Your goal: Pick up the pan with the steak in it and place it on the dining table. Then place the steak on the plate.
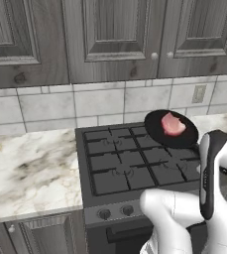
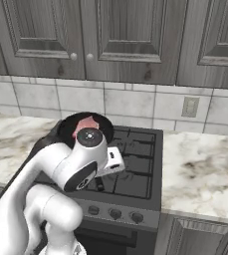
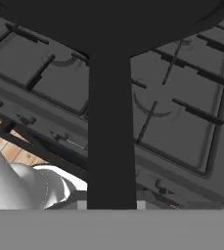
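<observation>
1. Clamped by the two-finger gripper (image 3: pixel 111 207): thin straight handle of the round matte black frying pan (image 1: pixel 160 133), jaws nearly together on it.
2. Running straight out from the fingertips: handle, then the dark pan, lifted above the black gas stove (image 1: pixel 130 163) grates.
3. Lying inside the pan, beyond the fingers: small pink-red raw steak (image 1: pixel 173 124).
</observation>
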Tool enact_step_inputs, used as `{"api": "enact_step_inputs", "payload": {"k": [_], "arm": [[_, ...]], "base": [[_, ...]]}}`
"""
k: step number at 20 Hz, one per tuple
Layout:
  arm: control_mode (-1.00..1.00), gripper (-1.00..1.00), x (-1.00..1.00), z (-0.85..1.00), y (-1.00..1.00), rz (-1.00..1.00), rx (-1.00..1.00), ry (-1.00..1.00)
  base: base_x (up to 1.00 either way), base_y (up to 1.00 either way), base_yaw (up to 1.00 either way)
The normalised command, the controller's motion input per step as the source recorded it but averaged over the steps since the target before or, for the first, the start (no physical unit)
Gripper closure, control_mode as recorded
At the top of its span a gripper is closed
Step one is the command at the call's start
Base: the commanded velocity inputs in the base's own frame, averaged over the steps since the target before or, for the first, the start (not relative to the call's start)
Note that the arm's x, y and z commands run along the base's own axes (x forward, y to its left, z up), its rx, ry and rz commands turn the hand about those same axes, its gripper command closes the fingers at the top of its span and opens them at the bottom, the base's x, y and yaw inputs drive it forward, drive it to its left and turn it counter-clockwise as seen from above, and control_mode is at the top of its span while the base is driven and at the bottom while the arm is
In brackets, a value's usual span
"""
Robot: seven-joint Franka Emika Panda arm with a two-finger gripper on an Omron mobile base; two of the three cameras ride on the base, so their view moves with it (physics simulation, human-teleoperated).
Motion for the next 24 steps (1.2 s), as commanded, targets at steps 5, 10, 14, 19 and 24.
{"api": "enact_step_inputs", "payload": {"k": [5, 10, 14, 19, 24], "arm": [[-1.00, 1.00, -0.45, 0.67, 0.61, 0.23, -0.21, 0.06], [-1.00, 1.00, -0.52, 0.31, 0.71, 0.18, -0.22, 0.02], [-1.00, 1.00, -0.30, 0.04, 0.63, 0.06, -0.08, -0.02], [-1.00, 1.00, -0.04, 0.00, 0.04, 0.00, 0.00, 0.00], [1.00, 1.00, 0.00, 0.00, 0.00, 0.00, 0.00, 0.00]], "base": [[0.00, 0.00, 0.00], [0.00, 0.00, 0.00], [0.00, 0.00, 0.00], [0.00, 0.00, 0.00], [-0.21, 0.01, 0.01]]}}
